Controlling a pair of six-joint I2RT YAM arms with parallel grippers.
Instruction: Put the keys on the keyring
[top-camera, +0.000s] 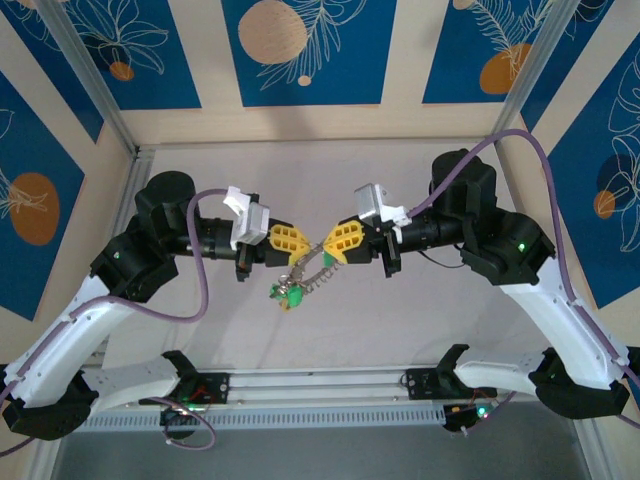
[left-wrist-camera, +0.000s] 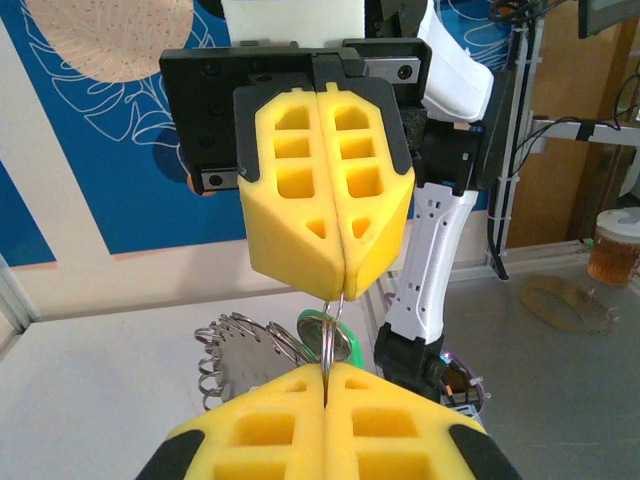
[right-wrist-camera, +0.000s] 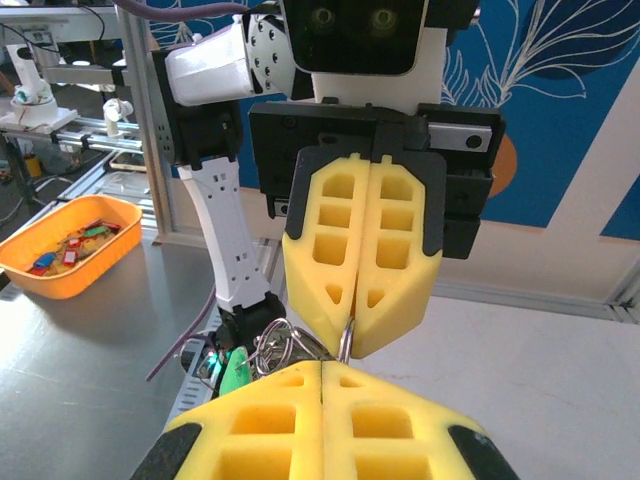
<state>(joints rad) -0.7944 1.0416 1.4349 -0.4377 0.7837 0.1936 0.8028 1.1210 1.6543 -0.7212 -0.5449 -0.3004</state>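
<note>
Two tools, tip to tip above counter (top-camera: 400, 330) middle: left tool (top-camera: 298, 250) clenched on keyring (top-camera: 310, 272), right tool (top-camera: 333, 254) clenched on same ring. One keyring, grey, coiled, hanging between tips. Two green keys (top-camera: 290, 296) counted, one dangling at ring's low end, one near right tool's tip; other keys too small to tell. Counter pale, matt. Wall panels (top-camera: 300, 50) blue, white leaves, orange discs. One orange tray (right-wrist-camera: 70, 240) beyond counter, seen from right wrist.

1. Yellow: left gripper (top-camera: 298, 249), right gripper (top-camera: 331, 251); mounts black.
2. keyring (top-camera: 311, 274): grey metal.
3. keys (top-camera: 290, 296): green heads.
4. cable (top-camera: 200, 292): purple.
5. wall panel (top-camera: 350, 60), 12 o'clock: blue, white leaf outlines, tan-orange disc.
6. tray (right-wrist-camera: 118, 240): orange.
</note>
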